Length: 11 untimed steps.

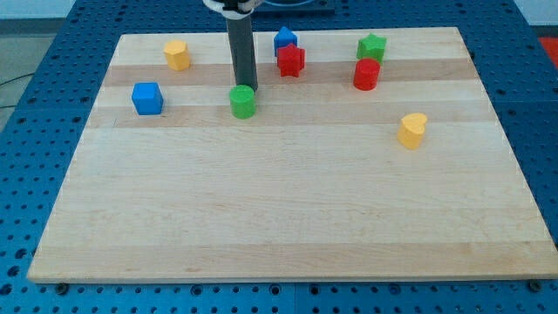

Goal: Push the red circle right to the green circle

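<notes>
Nearest on the bench (288,218), a yellow block (413,130) is sitting at the view's right. Further back, my tip (241,87) is resting just behind the green circle (243,102), well apart from the red circle (367,75). There are no jaws to report. Moving now is risking shoving green away; red star (291,60) is standing clear.
</notes>
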Each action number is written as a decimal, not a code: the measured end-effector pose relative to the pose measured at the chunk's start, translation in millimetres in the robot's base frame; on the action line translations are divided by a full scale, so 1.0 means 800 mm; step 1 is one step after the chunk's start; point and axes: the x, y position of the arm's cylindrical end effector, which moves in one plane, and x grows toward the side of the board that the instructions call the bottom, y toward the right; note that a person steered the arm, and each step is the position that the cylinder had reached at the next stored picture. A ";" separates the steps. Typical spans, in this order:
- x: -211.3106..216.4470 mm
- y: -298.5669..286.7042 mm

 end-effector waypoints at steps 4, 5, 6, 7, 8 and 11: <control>0.169 -0.060; 0.183 -0.133; 0.212 -0.168; 0.213 -0.193; 0.144 -0.181; 0.001 0.066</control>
